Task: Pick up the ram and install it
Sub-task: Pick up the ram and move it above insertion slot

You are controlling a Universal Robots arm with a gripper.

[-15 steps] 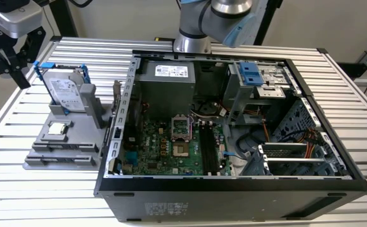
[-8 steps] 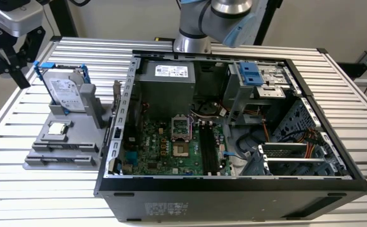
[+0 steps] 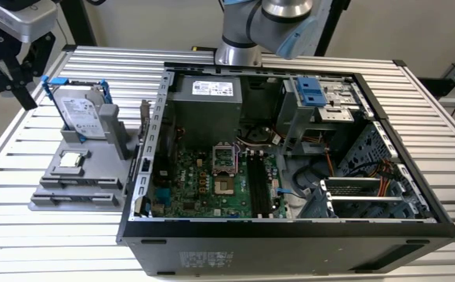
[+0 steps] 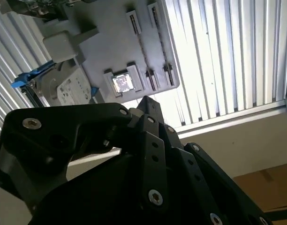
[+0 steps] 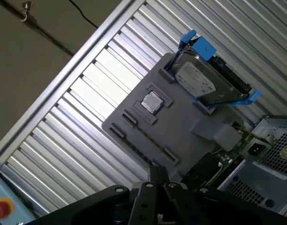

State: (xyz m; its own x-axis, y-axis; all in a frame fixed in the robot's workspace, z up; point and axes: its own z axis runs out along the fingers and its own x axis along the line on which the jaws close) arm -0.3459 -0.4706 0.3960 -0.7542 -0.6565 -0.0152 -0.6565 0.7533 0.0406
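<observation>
The gripper (image 5: 155, 176) hangs well clear of the grey holder (image 5: 181, 136), its fingers pressed together on nothing, with bare table slats (image 5: 87, 108) around it. The ram (image 3: 145, 117) seems to stand on edge in the two long slots at the holder's front end, with the hard drive (image 3: 78, 111) at the other end.

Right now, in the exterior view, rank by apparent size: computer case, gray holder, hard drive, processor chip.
Largest first: computer case, gray holder, hard drive, processor chip. No close calls.
</observation>
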